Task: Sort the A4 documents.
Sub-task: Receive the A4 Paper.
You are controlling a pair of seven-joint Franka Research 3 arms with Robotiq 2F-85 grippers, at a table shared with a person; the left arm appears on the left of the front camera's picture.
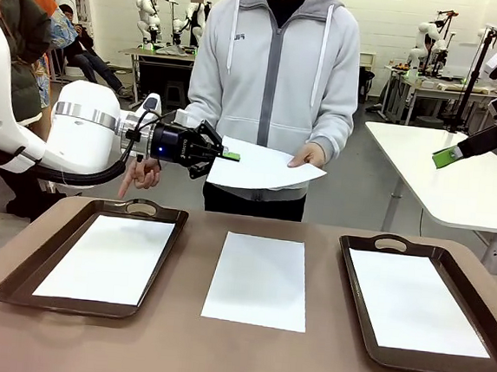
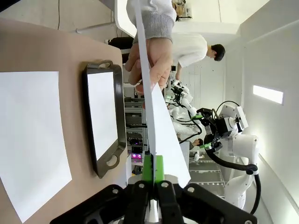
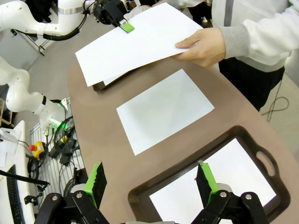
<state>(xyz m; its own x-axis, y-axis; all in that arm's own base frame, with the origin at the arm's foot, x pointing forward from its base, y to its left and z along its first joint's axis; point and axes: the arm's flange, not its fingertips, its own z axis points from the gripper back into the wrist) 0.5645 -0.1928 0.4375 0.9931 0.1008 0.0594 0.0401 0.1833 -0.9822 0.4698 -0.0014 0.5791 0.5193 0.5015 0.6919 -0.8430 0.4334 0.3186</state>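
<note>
— What is laid nearest on the table (image 1: 173, 353)?

— Three of the A4 documents are set in a row. A left sheet (image 1: 107, 256) is laid inside the left tray (image 1: 13, 292) and a right sheet (image 1: 417, 301) inside the right tray (image 1: 356, 300). A middle sheet (image 1: 258, 278) is left flat on the bare table between them, touching neither tray. The trays are judged to be the sorting places, so the middle sheet is taken as not yet sorted.

— And farther back?

— A fourth sheet (image 1: 263, 166) is held roughly level in the air above the table's far edge. Its right edge is gripped by the person's hand (image 1: 307, 158) and its left edge by the left gripper (image 1: 229, 156). A handover is suggested — the paper is supported at both ends so that it is kept from drooping while it is passed.

— How are the fingers set?

— The left gripper's fingers are closed right down on the fourth sheet. In the left wrist view the thin edge is seen pinched between the green pads (image 2: 159, 169). The right gripper (image 3: 150, 177) is spread fully wide with nothing between its fingers and nothing touched. It is held up at the right — clear of the table, with the right tray seen below it.
</note>
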